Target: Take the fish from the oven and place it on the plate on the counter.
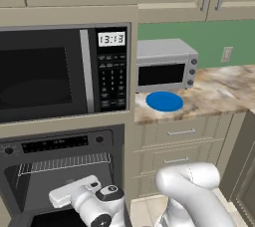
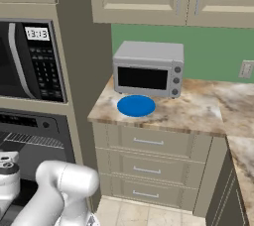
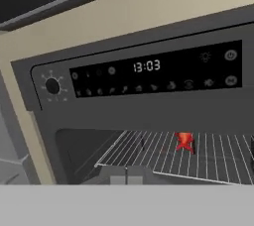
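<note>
oven stands open, wire rack exposed below the control strip. fish, small and red-orange, lies on the rack toward the back of the cavity, well apart from the hand. arm's wrist sits low in front of the oven opening, hand aimed into it. pincer: its fingertips are not discernible in the hand view, so cannot tell whether wide or narrow; nothing is seen held. plate, blue, sits bare on the counter just in front of the toaster oven, right of the microwave. progress judged: early. door open, approach begun; reach, grasp, lift-out, carry to the counter and placing on the plate all remain.
</note>
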You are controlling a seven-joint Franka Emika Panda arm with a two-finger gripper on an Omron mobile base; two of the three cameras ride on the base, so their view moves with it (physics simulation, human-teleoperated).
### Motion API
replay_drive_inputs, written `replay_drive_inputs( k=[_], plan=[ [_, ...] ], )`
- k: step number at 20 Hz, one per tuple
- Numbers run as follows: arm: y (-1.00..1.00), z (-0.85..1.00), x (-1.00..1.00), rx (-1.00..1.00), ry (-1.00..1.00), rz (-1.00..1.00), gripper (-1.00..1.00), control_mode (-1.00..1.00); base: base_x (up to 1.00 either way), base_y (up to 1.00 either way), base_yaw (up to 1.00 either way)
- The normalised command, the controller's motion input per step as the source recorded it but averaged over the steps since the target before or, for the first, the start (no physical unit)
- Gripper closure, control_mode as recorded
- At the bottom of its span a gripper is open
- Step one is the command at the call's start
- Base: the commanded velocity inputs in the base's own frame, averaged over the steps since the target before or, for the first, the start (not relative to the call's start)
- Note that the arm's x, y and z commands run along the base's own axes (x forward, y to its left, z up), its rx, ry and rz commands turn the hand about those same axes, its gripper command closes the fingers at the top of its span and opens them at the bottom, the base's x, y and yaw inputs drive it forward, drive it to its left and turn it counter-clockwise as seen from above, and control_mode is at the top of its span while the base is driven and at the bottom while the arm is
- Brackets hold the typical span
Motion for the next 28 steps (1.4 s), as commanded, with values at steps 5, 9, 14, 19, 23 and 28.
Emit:
replay_drive_inputs(
  k=[5, 9, 14, 19, 23, 28],
  plan=[
    [0.20, -0.38, 0.16, 0.08, -0.06, -0.25, 1.00, -1.00, 0.00, 0.00, 0.00],
    [0.03, -0.15, 0.08, 0.00, 0.00, -0.08, 1.00, -1.00, 0.00, 0.00, 0.00],
    [-0.06, -0.15, 0.28, 0.00, -0.06, -0.02, 1.00, -1.00, 0.00, 0.00, 0.00],
    [-0.08, -0.17, 0.46, 0.00, -0.10, -0.02, 1.00, -1.00, 0.00, 0.00, 0.00],
    [-0.04, -0.25, 0.63, 0.00, -0.01, -0.02, 1.00, -1.00, 0.00, 0.00, 0.00],
    [-0.06, -0.17, 0.52, 0.00, 0.00, -0.03, 1.00, -1.00, 0.00, 0.00, 0.00]
  ],
)
